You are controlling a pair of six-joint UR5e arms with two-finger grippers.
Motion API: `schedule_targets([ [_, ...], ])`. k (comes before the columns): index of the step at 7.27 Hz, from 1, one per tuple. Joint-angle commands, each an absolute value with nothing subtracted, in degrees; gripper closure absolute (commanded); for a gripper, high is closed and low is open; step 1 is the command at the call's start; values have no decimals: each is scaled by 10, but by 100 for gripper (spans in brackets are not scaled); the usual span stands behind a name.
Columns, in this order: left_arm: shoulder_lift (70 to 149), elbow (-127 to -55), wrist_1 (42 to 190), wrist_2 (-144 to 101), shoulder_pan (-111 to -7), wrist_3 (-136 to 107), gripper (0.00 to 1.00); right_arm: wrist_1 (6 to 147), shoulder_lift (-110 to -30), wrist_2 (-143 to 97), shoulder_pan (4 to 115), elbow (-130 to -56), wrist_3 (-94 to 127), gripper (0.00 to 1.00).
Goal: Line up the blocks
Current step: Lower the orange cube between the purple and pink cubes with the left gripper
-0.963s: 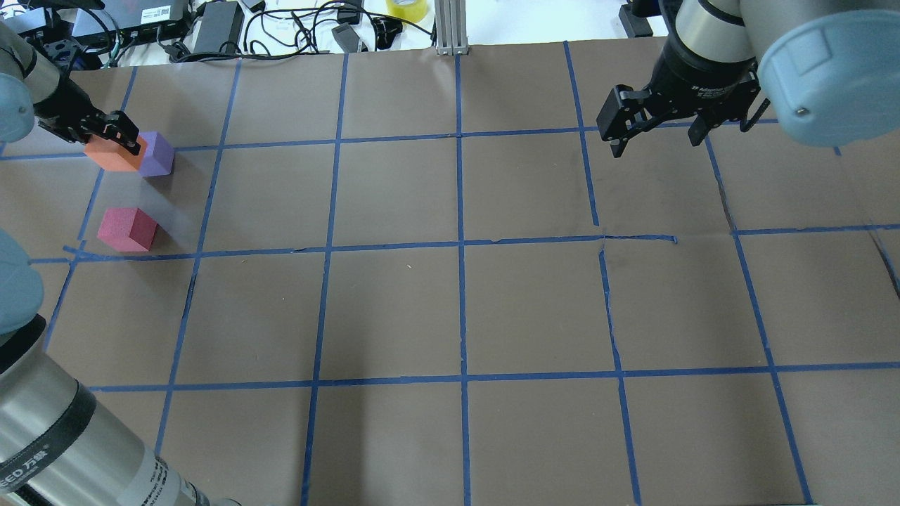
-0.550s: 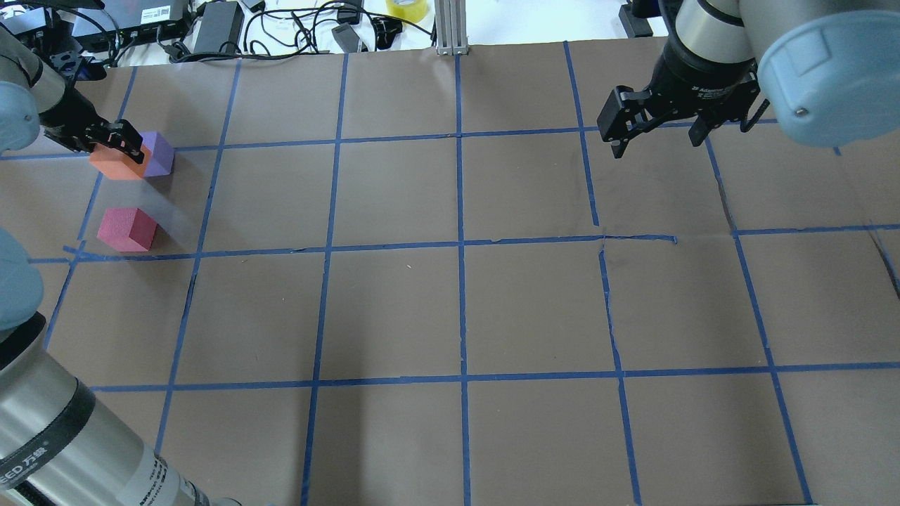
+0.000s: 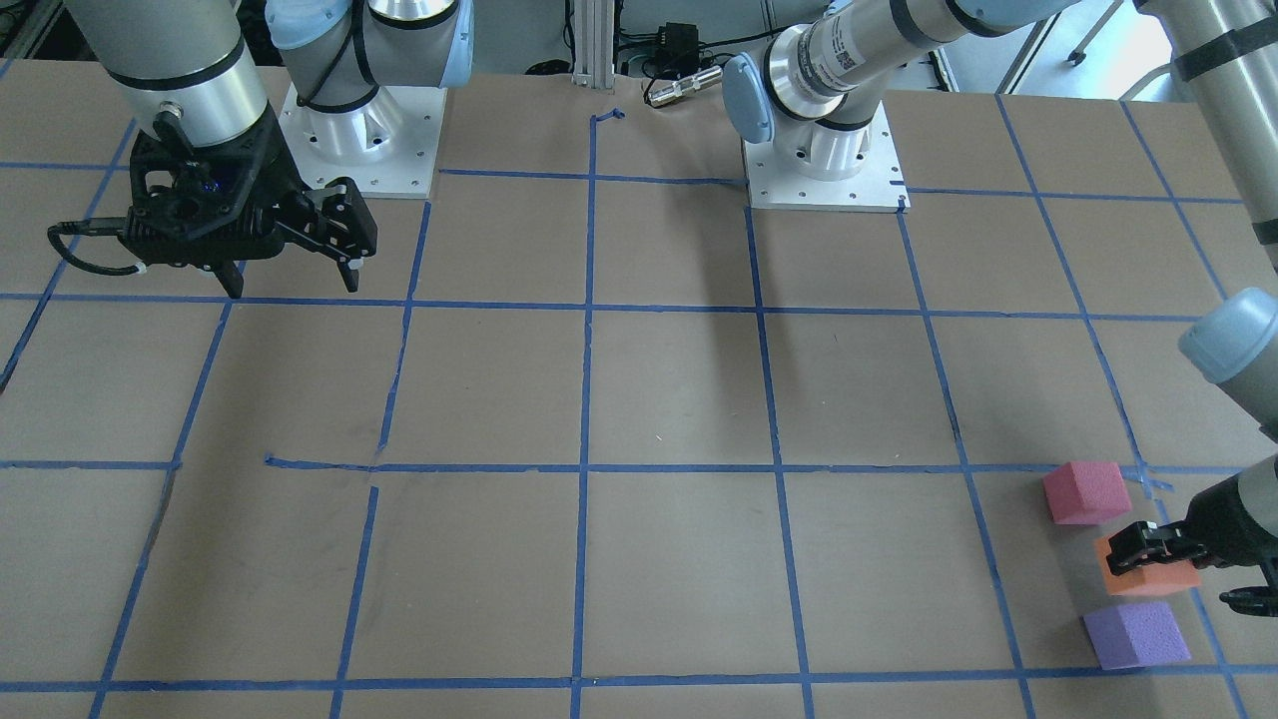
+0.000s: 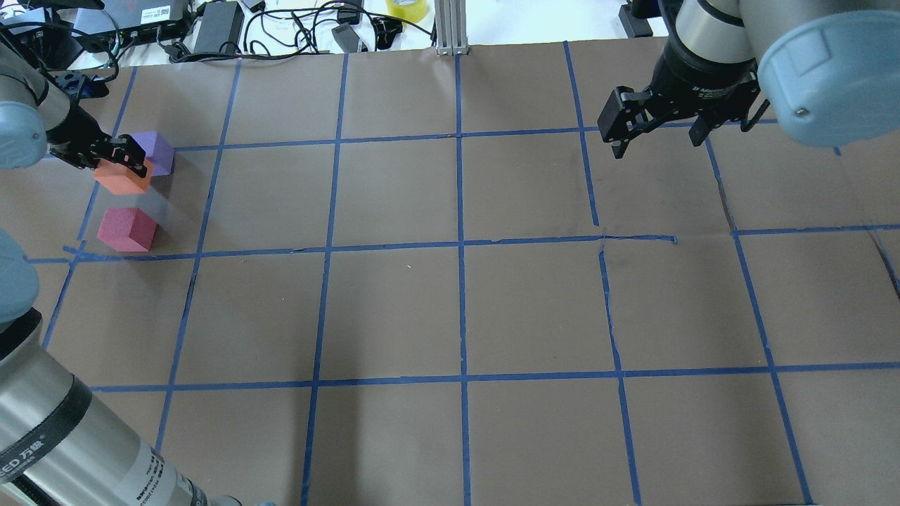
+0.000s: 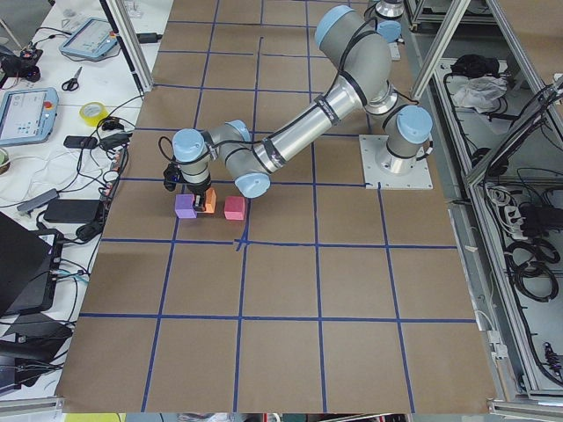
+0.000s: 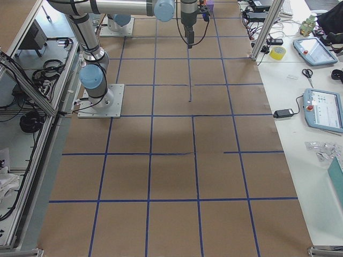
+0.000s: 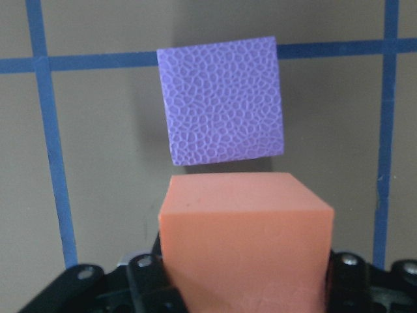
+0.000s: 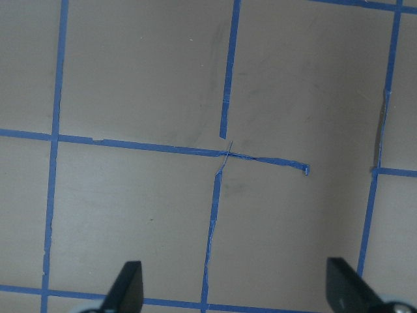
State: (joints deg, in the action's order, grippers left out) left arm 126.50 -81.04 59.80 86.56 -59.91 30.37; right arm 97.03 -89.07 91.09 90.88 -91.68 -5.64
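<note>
Brown table (image 4: 394, 309) with blue tape grid (image 4: 462, 309), cables (image 4: 295, 28), yellow tape roll (image 4: 406, 8), teach pendant (image 6: 324, 110)

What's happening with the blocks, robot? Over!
Left pincer shut on orange block, between purple block and pink block. Right pincer open, empty, far off. Nothing seen blocking.

orange block (image 4: 119, 181), purple block (image 4: 157, 150), pink-red block (image 4: 126, 230)

We see our left gripper (image 7: 242, 290) clamped on the orange block (image 7: 244, 228) low in the frame, black finger hardware showing on either side, and the purple block (image 7: 221, 101) just beyond it on the brown table (image 7: 104, 163), covering part of a blue tape line (image 7: 85, 62).
</note>
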Motion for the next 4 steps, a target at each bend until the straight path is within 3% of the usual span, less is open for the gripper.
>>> schedule_targets([
  [1, 1265, -837, 563, 855, -599, 298, 100, 971, -890, 911, 909, -917, -55, 0],
  [4, 1266, -838, 563, 855, -596, 317, 100, 971, -890, 909, 909, -917, -55, 0],
])
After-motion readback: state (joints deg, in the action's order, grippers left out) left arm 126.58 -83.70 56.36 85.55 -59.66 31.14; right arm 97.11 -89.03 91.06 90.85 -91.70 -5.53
